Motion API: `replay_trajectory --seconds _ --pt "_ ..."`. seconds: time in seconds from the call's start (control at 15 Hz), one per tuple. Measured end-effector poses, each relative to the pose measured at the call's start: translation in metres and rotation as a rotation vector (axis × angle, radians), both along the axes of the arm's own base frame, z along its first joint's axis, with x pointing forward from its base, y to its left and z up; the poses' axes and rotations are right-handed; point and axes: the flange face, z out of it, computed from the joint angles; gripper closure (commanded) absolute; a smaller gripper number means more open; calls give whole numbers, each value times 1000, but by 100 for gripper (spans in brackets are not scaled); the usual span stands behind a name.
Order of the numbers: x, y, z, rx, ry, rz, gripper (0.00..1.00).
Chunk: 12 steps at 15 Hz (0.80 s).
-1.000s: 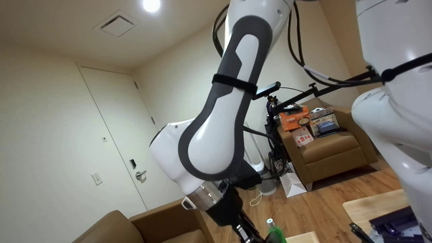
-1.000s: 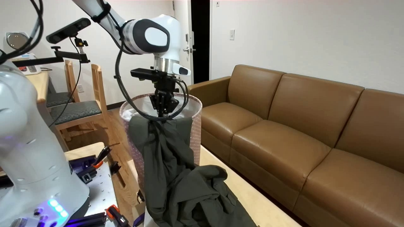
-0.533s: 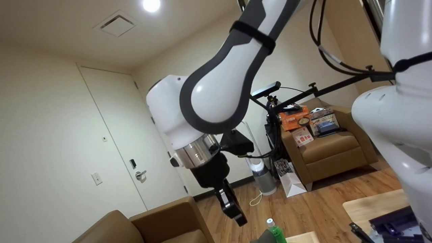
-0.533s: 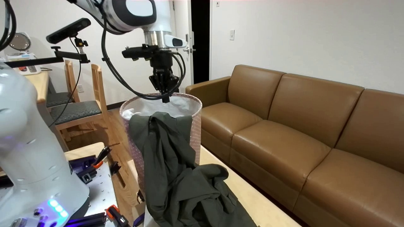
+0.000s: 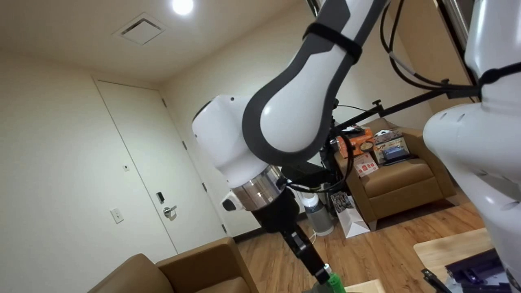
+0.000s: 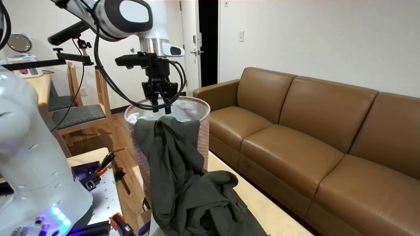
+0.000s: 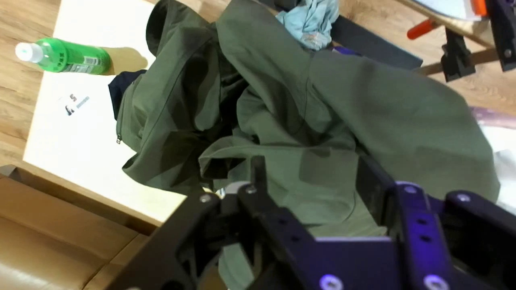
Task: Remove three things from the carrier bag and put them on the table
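Note:
A rumpled dark green garment (image 6: 183, 190) hangs over the near side of a pink dotted basket (image 6: 204, 141) and spreads onto the light wooden table (image 6: 251, 200). It also fills the middle of the wrist view, as a green garment (image 7: 278, 104) with a pocket and folds. My gripper (image 6: 161, 111) hangs pointing down at the height of the basket's rim, above the garment's top. In the wrist view the gripper (image 7: 310, 165) has its fingers well apart, with only the garment beyond them and nothing held. Nothing on the table can be made out as a carrier bag.
A green bottle (image 7: 74, 56) is at the table's far end, upright in an exterior view as a bottle (image 5: 336, 283). A brown sofa (image 6: 282, 144) runs alongside the table. A light blue cloth (image 7: 310, 24) lies past the garment. A white paper bag (image 5: 352, 224) stands by the armchair.
One second ago the gripper was down at the garment by the basket's rim. It rose shut without the garment, moved left in that exterior view, sank slightly, and its jaws opened.

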Motion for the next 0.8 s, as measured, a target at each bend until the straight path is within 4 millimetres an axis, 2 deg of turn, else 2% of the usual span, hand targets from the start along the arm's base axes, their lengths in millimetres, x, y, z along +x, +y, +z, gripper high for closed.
replay_trajectory --seconds 0.07,0.33,0.8 --pt "-6 3 -9 -13 26 38 3" --pt "-25 16 -29 -65 111 205 0" --pt "-27 30 -26 -217 133 481 0"
